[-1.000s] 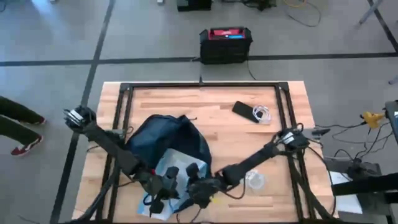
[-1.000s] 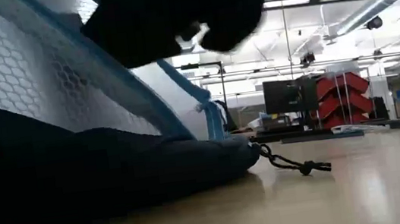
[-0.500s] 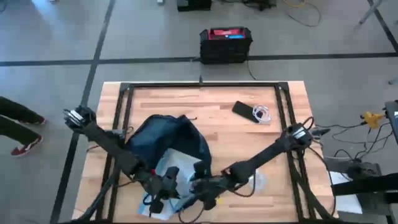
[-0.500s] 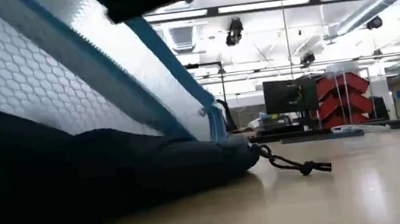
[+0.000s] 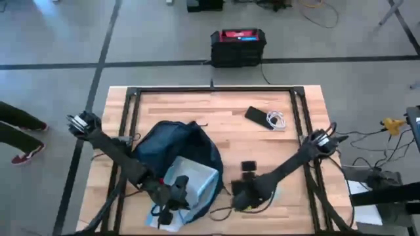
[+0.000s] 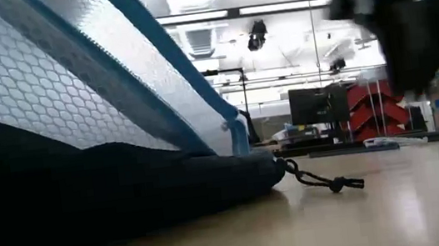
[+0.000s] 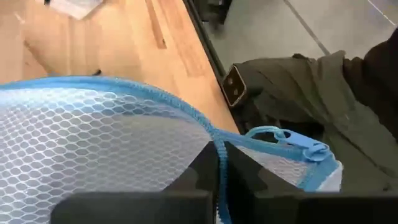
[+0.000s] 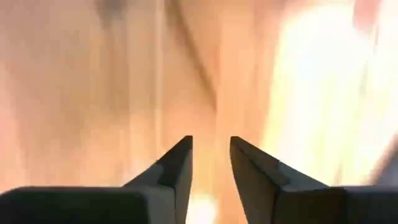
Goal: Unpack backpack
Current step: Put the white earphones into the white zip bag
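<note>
The dark navy backpack (image 5: 172, 149) lies on its side at the table's near left, its dark body (image 6: 86, 198) resting on the wood. Its pale mesh lining flap (image 5: 191, 178), edged with a blue zip, is raised at the opening; my left gripper (image 5: 176, 196) is shut on that edge. My right gripper (image 5: 244, 195) hangs over bare wood to the right of the backpack and points down. In its wrist view the fingers (image 8: 210, 155) stand a little apart with nothing between them. It shows as a dark blur (image 6: 408, 16) in the low view. My left gripper pinches the blue zip edge (image 7: 217, 144) of the mesh flap between its two shut fingers, which lie across the edge. The fingers come slanting down from the table's near left. The flap (image 7: 93, 143) is held up off the table and spreads out beyond the fingers.
A dark phone (image 5: 257, 117) and a coiled white cable (image 5: 276, 120) lie at the far right. A clear round thing (image 5: 269, 190) lies under the right arm. A black box with a red top (image 5: 238, 42) stands on the floor. A knotted cord (image 6: 327, 181) trails from the backpack.
My right gripper has left the backpack's opening, gone quickly toward the table's right edge and tipped over until it points down. The mesh flap stays raised in my left gripper, and the backpack has kept its place.
</note>
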Available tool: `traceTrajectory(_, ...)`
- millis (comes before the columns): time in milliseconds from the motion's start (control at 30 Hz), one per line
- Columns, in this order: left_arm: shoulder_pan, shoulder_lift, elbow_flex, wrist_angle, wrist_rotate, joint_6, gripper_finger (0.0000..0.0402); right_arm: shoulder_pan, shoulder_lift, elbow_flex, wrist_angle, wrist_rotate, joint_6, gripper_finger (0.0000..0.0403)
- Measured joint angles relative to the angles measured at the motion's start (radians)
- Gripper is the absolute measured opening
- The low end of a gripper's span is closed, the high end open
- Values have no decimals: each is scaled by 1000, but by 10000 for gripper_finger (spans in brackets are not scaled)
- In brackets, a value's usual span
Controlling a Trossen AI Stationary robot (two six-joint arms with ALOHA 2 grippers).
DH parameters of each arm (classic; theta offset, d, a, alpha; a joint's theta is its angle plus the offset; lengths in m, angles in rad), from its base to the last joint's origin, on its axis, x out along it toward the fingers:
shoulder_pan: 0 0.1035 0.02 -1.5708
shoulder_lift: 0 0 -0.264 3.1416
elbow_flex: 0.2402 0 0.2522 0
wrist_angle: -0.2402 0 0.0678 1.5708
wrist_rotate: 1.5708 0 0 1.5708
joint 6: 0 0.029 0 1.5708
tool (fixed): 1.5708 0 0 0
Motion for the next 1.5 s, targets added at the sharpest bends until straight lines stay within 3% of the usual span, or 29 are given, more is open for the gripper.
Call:
traceTrajectory(167,0,0,0,12,-8,0,0,95,-21,-80,6,-155,104,123)
traceTrajectory(367,2,0,0,41,-9,6,0,140,-29,-149,104,-181,161,181)
traceTrajectory(533,1,0,0,68,-9,-10,0,153,-30,-201,201,-181,14,222)
traceTrajectory(667,-2,1,0,68,-9,-33,0,144,-36,-255,237,-183,-61,232)
traceTrajectory(767,-2,10,0,69,-9,-33,0,128,-39,-286,277,-198,-81,216)
traceTrajectory(867,-2,20,0,69,-9,-33,0,109,-39,-296,336,-199,-106,176)
traceTrajectory(1100,0,31,0,70,-9,-33,0,50,-35,-257,398,-171,-146,18)
traceTrajectory(1267,0,31,0,69,-8,-33,0,27,-51,-158,343,-155,-152,10)
traceTrajectory(1500,2,31,0,65,-8,-13,0,44,-95,51,368,-40,-195,1)
